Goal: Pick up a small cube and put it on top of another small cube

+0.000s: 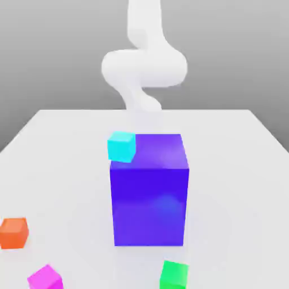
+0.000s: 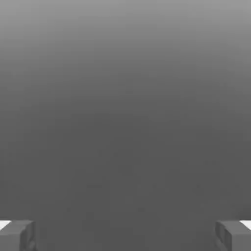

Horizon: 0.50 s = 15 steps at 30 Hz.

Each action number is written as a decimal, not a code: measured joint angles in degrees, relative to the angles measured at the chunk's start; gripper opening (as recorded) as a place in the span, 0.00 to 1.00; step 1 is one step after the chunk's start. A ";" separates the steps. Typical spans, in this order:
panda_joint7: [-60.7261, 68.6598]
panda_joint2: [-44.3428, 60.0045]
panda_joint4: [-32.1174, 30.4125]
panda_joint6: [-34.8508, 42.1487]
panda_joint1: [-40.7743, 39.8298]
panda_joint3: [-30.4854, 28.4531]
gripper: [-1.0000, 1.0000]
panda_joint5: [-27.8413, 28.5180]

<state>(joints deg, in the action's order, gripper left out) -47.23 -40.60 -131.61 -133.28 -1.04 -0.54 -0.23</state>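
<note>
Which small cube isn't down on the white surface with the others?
The cyan one, at the large blue block's top edge.

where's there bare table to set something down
Judging by the exterior view, there's room on the table between the big blue block and the table's right edge, and between the block and the orange cube. It's tighter near the magenta cube, close to the orange one.
</note>
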 joint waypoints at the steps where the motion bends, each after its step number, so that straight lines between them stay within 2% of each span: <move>1: -0.62 2.26 0.07 -0.65 -0.42 -0.26 0.50 -0.08; 15: -8.09 31.50 1.04 -9.03 -5.61 -4.12 0.50 -1.81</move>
<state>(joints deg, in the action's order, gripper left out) -55.32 -9.10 -130.57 -142.31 -6.65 -4.66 -2.04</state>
